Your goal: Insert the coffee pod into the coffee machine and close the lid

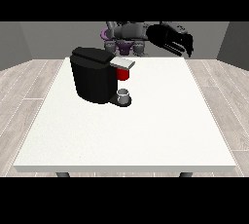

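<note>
Front: black machine [93, 76] on white table [146, 135], 1 hand raised behind it.
Grey thing [124, 95] sits on the machine's base, under a red thing at the machine [123, 74]; can't tell if it's the pod. Hand at view's right [171, 38] above the table's far edge, fingers curled downward, holding nothing.

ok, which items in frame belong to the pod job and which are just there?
Job:
- coffee machine, black, lid grey
- red thing at the machine, its pod holder
- grey thing at the machine's base, maybe the pod
- hand at the view's right, raised, holding nothing

Just there:
- white table
</note>
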Available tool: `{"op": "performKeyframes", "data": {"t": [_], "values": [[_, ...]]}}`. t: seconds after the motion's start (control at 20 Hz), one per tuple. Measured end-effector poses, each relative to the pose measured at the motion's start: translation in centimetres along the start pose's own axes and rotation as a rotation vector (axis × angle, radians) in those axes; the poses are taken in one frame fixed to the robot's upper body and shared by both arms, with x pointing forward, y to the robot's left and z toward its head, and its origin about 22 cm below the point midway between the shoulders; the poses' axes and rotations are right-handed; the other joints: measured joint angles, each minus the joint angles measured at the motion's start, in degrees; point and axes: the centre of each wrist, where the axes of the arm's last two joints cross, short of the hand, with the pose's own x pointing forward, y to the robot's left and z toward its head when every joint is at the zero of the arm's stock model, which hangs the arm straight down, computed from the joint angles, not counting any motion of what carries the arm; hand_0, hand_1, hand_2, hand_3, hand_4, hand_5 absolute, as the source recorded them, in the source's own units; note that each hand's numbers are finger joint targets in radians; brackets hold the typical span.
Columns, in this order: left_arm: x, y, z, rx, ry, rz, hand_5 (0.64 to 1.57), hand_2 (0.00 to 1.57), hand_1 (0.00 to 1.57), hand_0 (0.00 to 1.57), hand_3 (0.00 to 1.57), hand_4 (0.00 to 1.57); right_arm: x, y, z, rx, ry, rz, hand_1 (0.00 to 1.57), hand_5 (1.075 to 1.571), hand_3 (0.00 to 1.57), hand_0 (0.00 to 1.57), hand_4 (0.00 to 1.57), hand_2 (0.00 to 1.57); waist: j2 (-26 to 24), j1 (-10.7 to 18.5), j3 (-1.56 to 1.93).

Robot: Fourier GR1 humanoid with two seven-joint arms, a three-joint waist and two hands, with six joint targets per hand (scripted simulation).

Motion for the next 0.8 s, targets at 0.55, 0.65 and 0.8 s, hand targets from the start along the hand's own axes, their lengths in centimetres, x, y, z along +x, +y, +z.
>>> {"op": "performKeyframes", "data": {"t": [0.55,0.65,0.8], "values": [[0.0,1.4,1.2,0.025,0.031,0.003,1.571,0.0,0.0,0.0,0.0,0.25,0.0,5.4,-0.4,0.127,-0.141,-0.084,0.0,1.571,0.0,0.0,0.17,0.0,-1.7,-3.3,-0.45],[-0.9,1.3,2.0,0.05,0.053,0.014,1.571,0.0,0.0,0.0,0.0,0.27,-0.3,7.1,0.1,0.16,-0.17,-0.104,0.0,1.571,0.0,0.0,0.18,0.0,-3.0,-5.1,-0.45],[-2.4,2.1,3.8,0.092,0.101,0.037,1.571,0.0,0.0,0.0,0.0,0.27,-1.7,10.5,1.9,0.232,-0.185,-0.15,0.0,1.571,0.0,0.0,0.26,0.0,-5.7,-8.3,-0.46]]}}
